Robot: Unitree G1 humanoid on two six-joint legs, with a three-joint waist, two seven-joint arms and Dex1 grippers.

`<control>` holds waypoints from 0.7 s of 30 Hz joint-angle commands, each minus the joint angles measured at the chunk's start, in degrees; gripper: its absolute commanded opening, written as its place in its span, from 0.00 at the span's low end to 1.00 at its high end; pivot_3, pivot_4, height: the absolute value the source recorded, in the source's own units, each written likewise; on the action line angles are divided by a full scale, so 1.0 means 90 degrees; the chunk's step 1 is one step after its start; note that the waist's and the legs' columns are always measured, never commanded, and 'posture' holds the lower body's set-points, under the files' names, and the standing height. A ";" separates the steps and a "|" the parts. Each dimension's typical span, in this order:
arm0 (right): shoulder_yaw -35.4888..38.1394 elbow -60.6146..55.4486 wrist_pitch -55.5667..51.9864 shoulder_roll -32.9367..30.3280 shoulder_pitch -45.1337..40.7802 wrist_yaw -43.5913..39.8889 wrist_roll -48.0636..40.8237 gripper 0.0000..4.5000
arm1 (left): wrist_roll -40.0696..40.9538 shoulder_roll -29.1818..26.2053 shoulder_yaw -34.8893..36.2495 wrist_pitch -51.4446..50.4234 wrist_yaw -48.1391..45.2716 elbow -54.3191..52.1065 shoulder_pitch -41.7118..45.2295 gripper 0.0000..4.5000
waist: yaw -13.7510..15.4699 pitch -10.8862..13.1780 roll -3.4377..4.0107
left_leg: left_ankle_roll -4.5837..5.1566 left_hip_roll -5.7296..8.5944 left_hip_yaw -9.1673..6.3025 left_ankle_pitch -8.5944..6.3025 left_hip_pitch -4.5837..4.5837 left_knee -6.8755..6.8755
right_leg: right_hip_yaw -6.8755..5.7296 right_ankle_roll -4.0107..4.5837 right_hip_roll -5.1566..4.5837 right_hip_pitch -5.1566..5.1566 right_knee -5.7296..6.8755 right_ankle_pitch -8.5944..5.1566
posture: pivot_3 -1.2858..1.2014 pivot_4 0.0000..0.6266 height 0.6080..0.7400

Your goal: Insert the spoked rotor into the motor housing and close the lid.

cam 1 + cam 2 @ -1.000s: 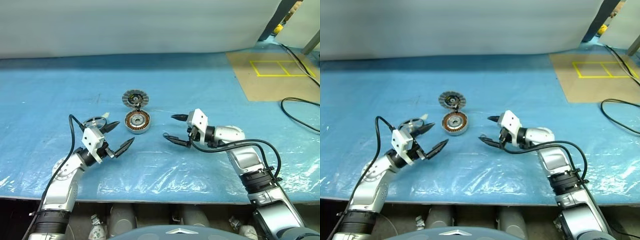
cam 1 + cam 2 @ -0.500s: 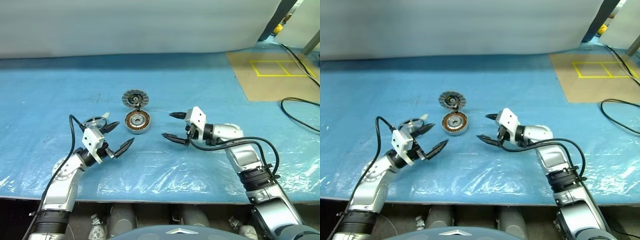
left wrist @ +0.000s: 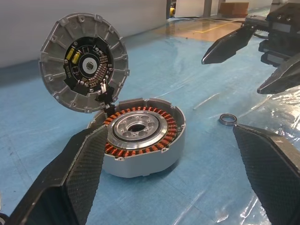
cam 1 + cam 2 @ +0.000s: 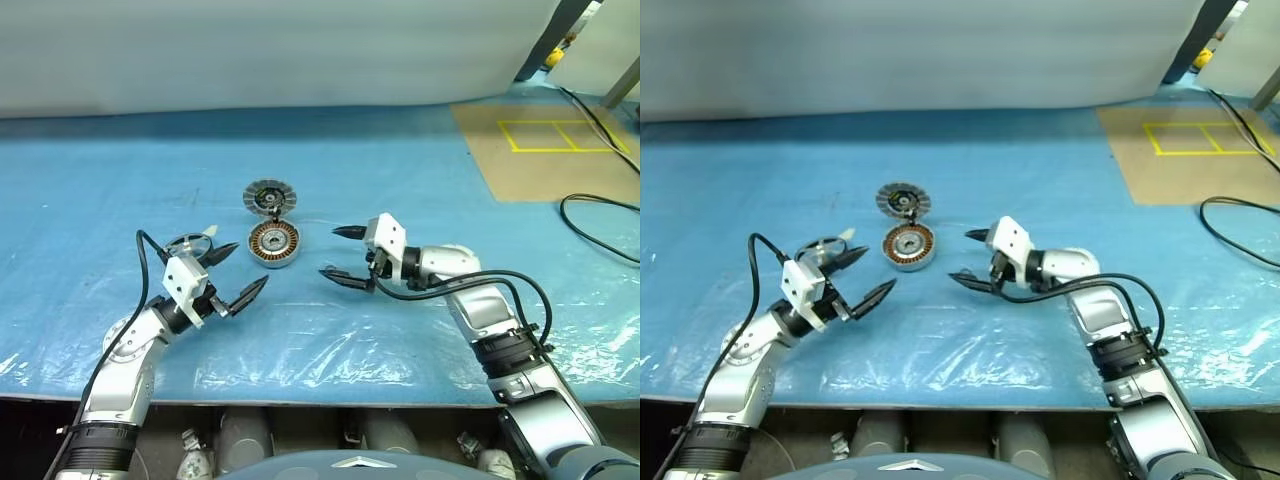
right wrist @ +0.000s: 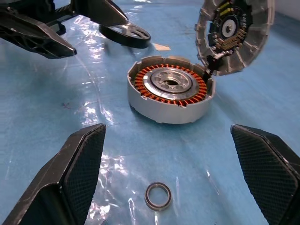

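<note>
A: What is seen from the head cameras?

B: The short round silver-rimmed motor housing with copper-orange windings [image 4: 274,243] is set on the blue plastic-covered worktop [image 4: 420,180], with its round grey striped lid [image 4: 267,196] hinged up behind it. The small thin dark spoked rotor ring [image 4: 190,243] is lying left of the housing, just beyond the left end effector [image 4: 240,272], whose fingers are spread wide and empty. The right end effector [image 4: 338,254] is likewise spread wide, with nothing held, right of the housing.

A: And from the left wrist?

B: The housing is framed between the spread fingers, the hub bare and unfilled. A small steel bearing ring [image 3: 228,119] is seen on the sheet beside it.

A: From the right wrist?

B: The rotor [image 5: 125,33] is seen beyond the housing, beneath the left fingers; the bearing ring lies nearest.

A: How is the step best done?

B: The rotor should probably be pinched across its thin rim, lifted level, and centred over the hub before being lowered. The raised lid should be kept clear of, and the bearing ring left undisturbed.
</note>
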State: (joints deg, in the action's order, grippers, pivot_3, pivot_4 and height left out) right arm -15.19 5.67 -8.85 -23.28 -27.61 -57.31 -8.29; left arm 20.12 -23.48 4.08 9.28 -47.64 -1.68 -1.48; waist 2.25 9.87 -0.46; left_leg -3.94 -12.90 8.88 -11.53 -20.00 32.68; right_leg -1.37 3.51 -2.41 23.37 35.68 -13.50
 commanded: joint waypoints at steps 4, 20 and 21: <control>-0.0954 0.1027 0.0028 0.0595 -0.1479 -0.0426 0.0677 0.99 | -0.0021 -0.0069 0.0214 0.0011 0.0318 -0.0627 -0.0428 1.00 | -0.0052 0.0000 0.0000 | 0.0000 0.0000 0.0005 0.0000 0.0000 0.0003 | 0.0001 0.0001 -0.0001 0.0001 0.0002 0.0000 | 0.52 0.24 1.00; -0.1645 0.5537 0.1689 0.1927 -0.4317 -0.1077 0.2059 0.99 | -0.0209 0.0153 0.0407 0.0131 0.1177 -0.1527 -0.1725 1.00 | 0.0000 0.0001 0.0001 | 0.0021 -0.0012 0.0013 -0.0012 -0.0022 0.0003 | -0.0005 0.0016 -0.0003 0.0045 0.0014 -0.0006 | 0.52 0.24 1.00; -0.1630 0.5627 0.1753 0.1961 -0.4342 -0.1108 0.2093 0.99 | -0.0223 0.0167 0.0403 0.0144 0.1203 -0.1535 -0.1768 1.00 | 0.0002 0.0001 0.0001 | 0.0021 -0.0013 0.0015 -0.0013 -0.0022 0.0003 | -0.0005 0.0016 -0.0003 0.0046 0.0014 -0.0006 | 0.52 0.24 1.00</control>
State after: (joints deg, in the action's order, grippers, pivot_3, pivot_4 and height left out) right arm -30.50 55.83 5.17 -6.07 -64.91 -66.56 10.16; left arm 18.54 -22.12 6.83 9.05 -37.38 -13.21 -16.80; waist 2.28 9.88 -0.45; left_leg -3.74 -13.01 9.03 -11.64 -20.21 32.71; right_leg -1.41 3.66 -2.44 23.79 35.80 -13.55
